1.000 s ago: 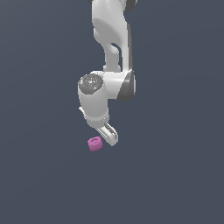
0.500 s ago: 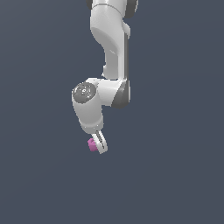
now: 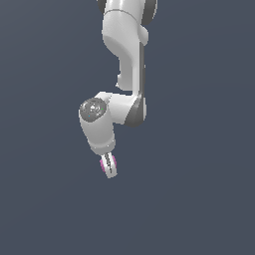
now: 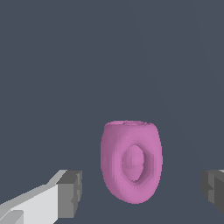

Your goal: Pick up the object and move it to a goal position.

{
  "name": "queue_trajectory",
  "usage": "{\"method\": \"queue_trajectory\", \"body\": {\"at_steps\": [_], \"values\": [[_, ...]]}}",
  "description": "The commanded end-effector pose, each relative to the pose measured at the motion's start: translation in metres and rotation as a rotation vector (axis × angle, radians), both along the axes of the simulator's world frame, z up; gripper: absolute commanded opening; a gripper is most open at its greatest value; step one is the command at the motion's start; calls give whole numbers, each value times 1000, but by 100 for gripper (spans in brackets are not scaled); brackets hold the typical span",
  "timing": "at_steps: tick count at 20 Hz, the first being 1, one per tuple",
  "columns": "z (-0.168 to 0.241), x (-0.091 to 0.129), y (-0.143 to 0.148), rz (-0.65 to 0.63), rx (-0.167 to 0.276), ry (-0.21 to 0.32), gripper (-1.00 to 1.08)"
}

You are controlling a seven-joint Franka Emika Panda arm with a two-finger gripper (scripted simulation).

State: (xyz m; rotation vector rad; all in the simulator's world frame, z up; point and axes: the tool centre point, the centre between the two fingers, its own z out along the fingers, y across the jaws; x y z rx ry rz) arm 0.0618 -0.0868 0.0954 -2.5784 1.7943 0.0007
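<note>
Sitting between the spread hand [image 4: 140, 192] fingers, pink ring [image 4: 131, 161], untouched

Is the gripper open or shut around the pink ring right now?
Open. In the wrist view the gripper fingers stand on either side of the pink ring, with gaps showing on both sides.

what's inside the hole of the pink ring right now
Nothing is threaded through the pink ring; its hollow shows only its own pink inner wall. The open gripper straddles it, untouching. Beneath it is hidden.

Plain dark slate-blue backdrop [image 3: 199, 149] from twelve o'clock round to six, one flat surface, no seam between wall and floor, even soft light, faint shading only
</note>
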Motion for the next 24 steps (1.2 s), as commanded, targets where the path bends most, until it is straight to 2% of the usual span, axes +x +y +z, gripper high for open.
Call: {"method": "queue_trajectory", "body": {"at_steps": [1,6,14,19,20,24], "values": [[0,0,0,-8,0,0,100],[-7,0,0,-4,0,0,100],[-47,-1,0,-8,0,0,100],[-50,0,-1,-8,0,0,100],[-50,0,-1,-8,0,0,-100],[-50,0,-1,-8,0,0,-100]]}}
